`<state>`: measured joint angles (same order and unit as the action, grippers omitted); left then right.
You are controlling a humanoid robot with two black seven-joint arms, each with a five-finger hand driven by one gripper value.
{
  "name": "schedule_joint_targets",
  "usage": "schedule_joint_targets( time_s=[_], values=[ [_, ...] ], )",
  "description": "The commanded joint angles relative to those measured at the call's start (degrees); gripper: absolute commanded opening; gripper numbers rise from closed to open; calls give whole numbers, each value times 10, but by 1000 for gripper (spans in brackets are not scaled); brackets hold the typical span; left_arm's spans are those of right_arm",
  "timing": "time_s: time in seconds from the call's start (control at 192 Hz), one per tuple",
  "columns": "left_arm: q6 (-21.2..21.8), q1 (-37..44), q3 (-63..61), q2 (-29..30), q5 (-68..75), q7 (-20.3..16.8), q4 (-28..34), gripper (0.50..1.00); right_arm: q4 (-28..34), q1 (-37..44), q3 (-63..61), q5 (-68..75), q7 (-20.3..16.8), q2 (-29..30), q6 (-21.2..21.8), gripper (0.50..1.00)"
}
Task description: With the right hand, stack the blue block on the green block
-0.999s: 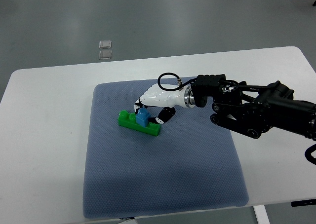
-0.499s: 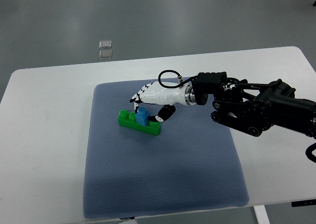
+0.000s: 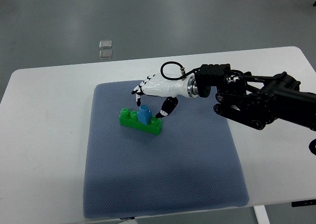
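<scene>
Sitting below right hand [image 3: 150, 96]: blue block [image 3: 144, 115]

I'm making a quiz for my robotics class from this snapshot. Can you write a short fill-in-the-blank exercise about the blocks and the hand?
1. The blue block sits on top of the ____ block.
2. Both blocks rest on a grey-blue ____ on the white table.
3. The right hand has its fingers ____ and holds nothing.

Missing words: green; mat; open
</scene>
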<state>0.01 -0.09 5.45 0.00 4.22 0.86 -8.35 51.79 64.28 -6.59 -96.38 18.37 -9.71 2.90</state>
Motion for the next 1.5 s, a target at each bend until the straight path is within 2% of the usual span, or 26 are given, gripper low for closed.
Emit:
schedule_joint_targets(
  time_s=[0.0,0.411,0.578,0.864,1.124,1.368,1.493],
  values=[
    [0,0,0,0,0,0,0,1000,2,5,-1,1,0,-5,0,901],
    [0,0,0,0,0,0,0,1000,1,37,-5,7,0,-29,1,911],
    [0,0,0,0,0,0,0,1000,-7,50,-26,52,-2,-44,2,911],
    [0,0,0,0,0,-1,0,1000,-42,42,-139,340,-2,-45,2,911],
    [0,0,0,0,0,0,0,1000,-78,-23,-193,593,-7,-14,-4,913],
    [0,0,0,0,0,0,0,1000,-157,-72,-239,874,-8,14,-5,911],
    [0,0,0,0,0,0,0,1000,-172,-98,-244,968,-8,30,-4,911]
  ],
)
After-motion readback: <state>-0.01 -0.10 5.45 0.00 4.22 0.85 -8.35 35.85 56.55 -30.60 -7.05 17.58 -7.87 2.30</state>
